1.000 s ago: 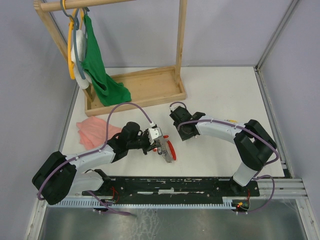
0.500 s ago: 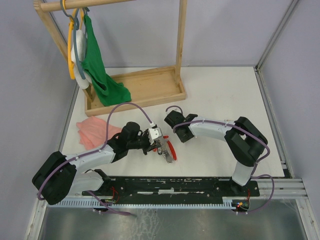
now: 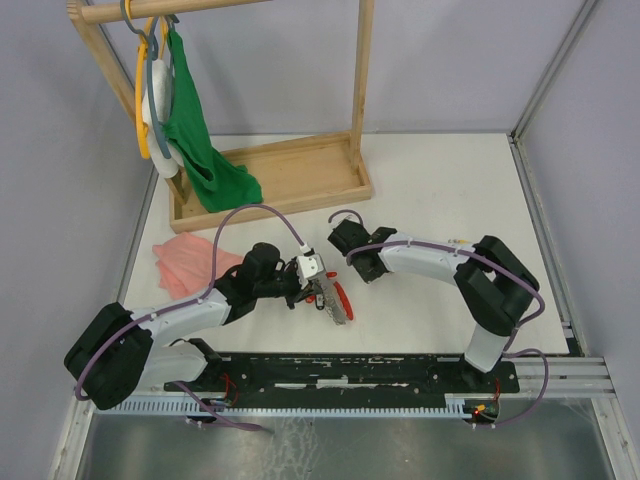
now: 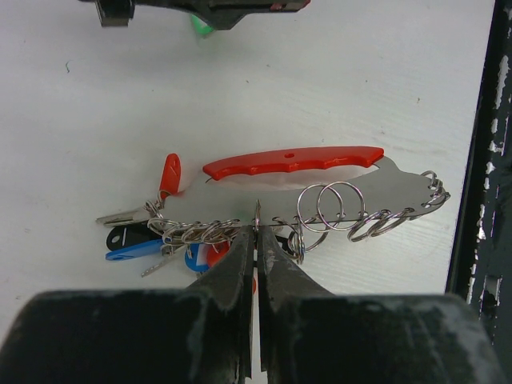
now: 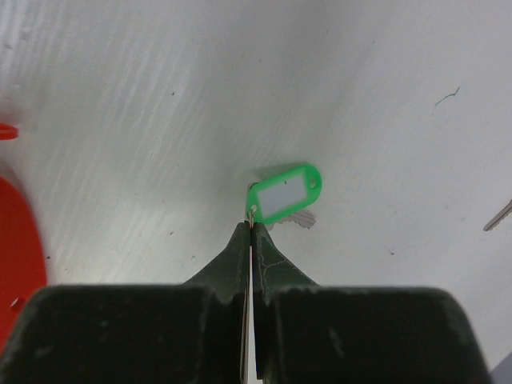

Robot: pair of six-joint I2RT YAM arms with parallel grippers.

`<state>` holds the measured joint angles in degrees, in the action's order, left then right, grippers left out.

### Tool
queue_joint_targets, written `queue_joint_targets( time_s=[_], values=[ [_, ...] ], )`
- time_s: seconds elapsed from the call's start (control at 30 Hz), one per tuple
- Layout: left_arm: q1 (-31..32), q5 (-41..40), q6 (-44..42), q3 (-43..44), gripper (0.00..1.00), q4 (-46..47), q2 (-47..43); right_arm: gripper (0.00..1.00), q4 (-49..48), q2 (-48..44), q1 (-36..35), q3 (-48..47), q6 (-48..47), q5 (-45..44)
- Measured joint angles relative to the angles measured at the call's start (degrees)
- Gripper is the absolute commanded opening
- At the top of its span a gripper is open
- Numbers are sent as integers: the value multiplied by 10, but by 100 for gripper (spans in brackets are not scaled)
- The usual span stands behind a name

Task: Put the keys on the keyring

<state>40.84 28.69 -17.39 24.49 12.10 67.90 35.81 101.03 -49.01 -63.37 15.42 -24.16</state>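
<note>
Peeking from beneath the green tag [image 5: 284, 192] — just a sliver of key [image 5: 302, 218].

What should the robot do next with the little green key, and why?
Probably carry it a little way toward the left arm. The right gripper is shut on the corner of the green key, so it looks held. The left gripper is pinching the red-handled ring tool, which has silver rings on it. Key and rings are apart, so closing that gap seems the next step.

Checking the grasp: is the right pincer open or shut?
Shut on the green-tagged key: the right pincer shows no gap, tips meeting at the tag's ring.
</note>
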Motion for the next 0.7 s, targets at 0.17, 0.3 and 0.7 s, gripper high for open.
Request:
queue_joint_targets(
  time_s=[0.17, 0.3, 0.7],
  values=[
    [-2, 0, 0, 0, 3, 3, -3, 1, -58, -96, 1, 56, -38, 34],
    [-4, 0, -6, -8, 3, 17, -22, 1, -140, -219, 2, 135, -66, 61],
    [-4, -17, -24, -71, 3, 112, -60, 1, -322, -375, 4, 249, -185, 188]
  ],
)
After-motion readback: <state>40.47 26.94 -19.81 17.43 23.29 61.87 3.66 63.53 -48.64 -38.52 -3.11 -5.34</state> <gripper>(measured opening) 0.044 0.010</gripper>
